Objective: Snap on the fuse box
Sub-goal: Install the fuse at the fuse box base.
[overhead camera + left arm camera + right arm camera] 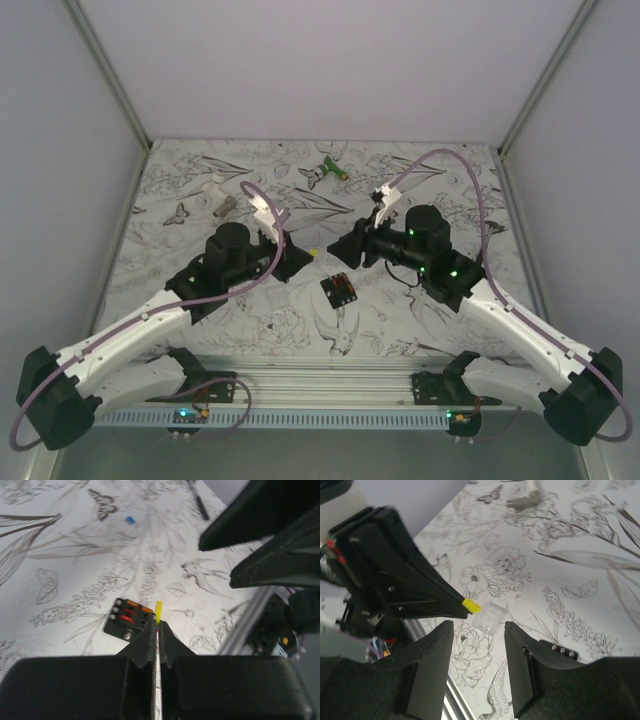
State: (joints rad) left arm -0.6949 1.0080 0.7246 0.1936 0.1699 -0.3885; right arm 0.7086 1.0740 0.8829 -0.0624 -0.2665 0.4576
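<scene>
A white cloth printed with flowers and butterflies is covering the table (280, 325) under me. My left gripper (157, 626) is pressing its jaws fully together on a small yellow fuse (158, 611), which is sticking out past the tips. My right gripper (479, 626) is keeping its jaws wide apart with nothing between them. It is facing the left tips, with the yellow fuse just ahead of its opening. The fuse box (129, 619) is lying flat on the cloth, below my left tips and a little to their right, apart from both grippers and showing red and orange fuses. Farther beyond my left gripper, a blue fuse (130, 519) is lying alone, and a green-and-white tool (328, 168) is resting near the back wall.
</scene>
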